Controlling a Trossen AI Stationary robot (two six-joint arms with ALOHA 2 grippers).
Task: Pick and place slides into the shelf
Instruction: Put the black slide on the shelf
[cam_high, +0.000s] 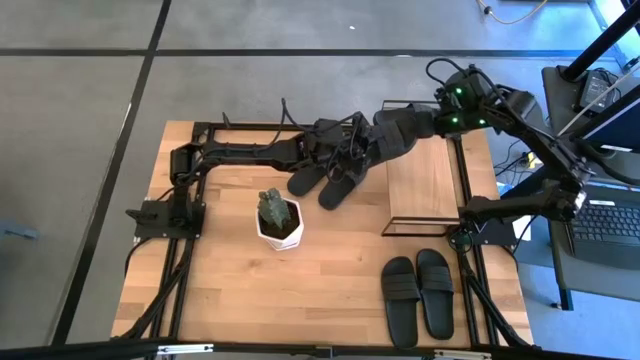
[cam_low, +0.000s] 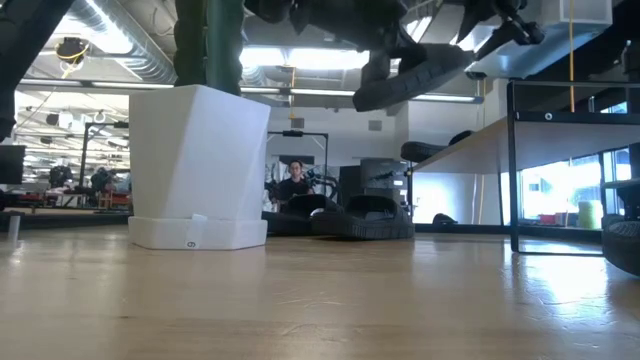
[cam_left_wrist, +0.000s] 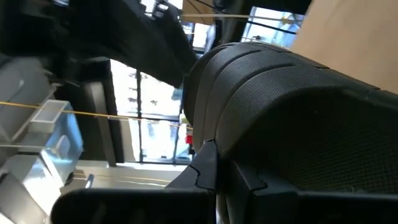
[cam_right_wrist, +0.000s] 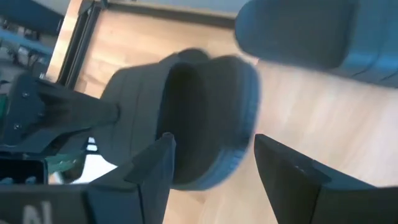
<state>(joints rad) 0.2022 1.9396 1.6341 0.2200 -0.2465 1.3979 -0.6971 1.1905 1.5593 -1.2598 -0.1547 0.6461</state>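
Gripping a black slide up off the bench, the left claw is clamped tight on it just beside the shelf. The right claw is half open around that same slide's end. Two slides lie under the arms, another pair sits near the front edge.

blurred: slide in right wrist view | cut off: shelf, low view right edge

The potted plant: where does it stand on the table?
High view: the potted plant stands left of centre, just in front of two slides and left of the shelf.
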